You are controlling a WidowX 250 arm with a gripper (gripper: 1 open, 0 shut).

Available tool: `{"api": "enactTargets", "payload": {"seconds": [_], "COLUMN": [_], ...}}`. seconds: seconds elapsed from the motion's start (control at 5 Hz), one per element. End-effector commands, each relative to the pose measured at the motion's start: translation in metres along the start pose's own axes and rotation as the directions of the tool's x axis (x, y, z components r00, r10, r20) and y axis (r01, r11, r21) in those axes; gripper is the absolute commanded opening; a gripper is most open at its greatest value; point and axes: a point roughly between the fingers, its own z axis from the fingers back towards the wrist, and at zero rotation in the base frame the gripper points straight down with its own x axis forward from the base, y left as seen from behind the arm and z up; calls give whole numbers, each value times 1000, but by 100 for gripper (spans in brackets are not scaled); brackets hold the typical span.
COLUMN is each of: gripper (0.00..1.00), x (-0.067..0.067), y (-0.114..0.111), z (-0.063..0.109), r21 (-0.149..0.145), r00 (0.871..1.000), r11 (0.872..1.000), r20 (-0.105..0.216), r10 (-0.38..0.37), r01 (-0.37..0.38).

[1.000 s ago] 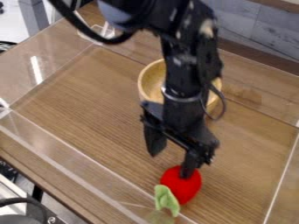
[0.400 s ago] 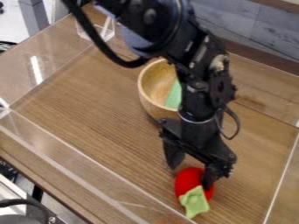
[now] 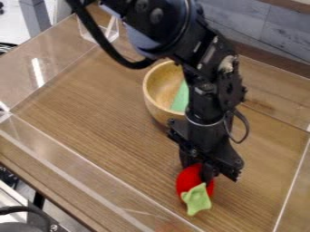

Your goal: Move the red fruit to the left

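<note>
The red fruit (image 3: pixel 190 185) lies low on the wooden table near the front right, its pale green leafy end (image 3: pixel 197 202) pointing toward the front edge. My black gripper (image 3: pixel 200 176) points straight down onto it from above, and its fingers are closed in around the fruit's upper part. The top of the fruit is hidden behind the fingers.
A wooden bowl (image 3: pixel 158 91) stands behind the gripper with a light green block (image 3: pixel 179 93) inside it. Clear plastic walls (image 3: pixel 72 168) fence the table (image 3: pixel 85 109) at the front, left and right. The black arm reaches in from the upper left.
The arm moved right and down onto the fruit. Its fingers, spread wide a moment ago, have closed on the fruit, and the fruit with its leaf has shifted slightly to the right.
</note>
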Motion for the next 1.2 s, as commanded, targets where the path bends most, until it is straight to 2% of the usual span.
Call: {"api": "enactTargets", "payload": {"seconds": [0.0, 0.2, 0.4, 0.6, 0.8, 1.0], "gripper": [100, 0, 100, 0, 0, 100], "x": [12, 15, 9, 1, 6, 10], "y": [5, 6, 13, 17, 13, 10], "z": [11, 13, 14, 13, 1, -8], "r21": [0, -2, -8, -21, -22, -22], "r00": [998, 997, 996, 996, 996, 997], "r11": [1000, 999, 999, 999, 999, 999], "r20": [52, 65, 76, 82, 84, 75], "r10": [26, 51, 43, 28, 33, 36], "r01": [-26, -51, -43, -26, -31, -34]}}
